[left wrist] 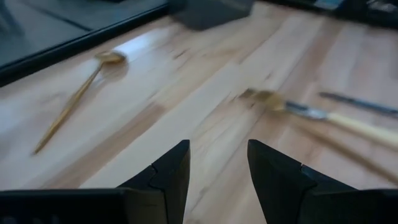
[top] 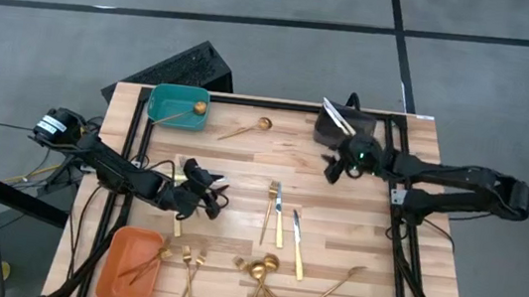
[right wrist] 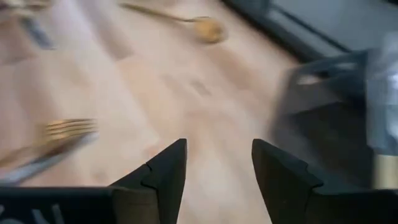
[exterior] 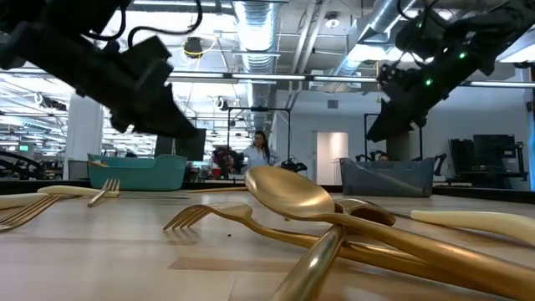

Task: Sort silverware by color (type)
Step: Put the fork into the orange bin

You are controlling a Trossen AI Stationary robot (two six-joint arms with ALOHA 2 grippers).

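Observation:
Gold and silver silverware lies flat on the wooden table (top: 355,229). A spoon (top: 252,127) lies at the far middle. Forks and knives (top: 277,215) lie in the centre, and spoons (top: 262,267) and forks (top: 191,263) lie near the front edge. My left gripper (top: 213,199) hovers open left of centre and holds nothing; its wrist view shows the spoon (left wrist: 73,99) and a knife (left wrist: 348,121) ahead. My right gripper (top: 333,169) hangs open beside the dark grey bin (top: 335,127), which holds knives (top: 338,115). It touches nothing.
A teal bin (top: 171,108) with a gold spoon stands at the far left. An orange bin (top: 121,270) with forks stands at the near left. Black frame rails (top: 403,244) run along both table sides. In the low view, spoons (exterior: 292,196) lie close to the camera.

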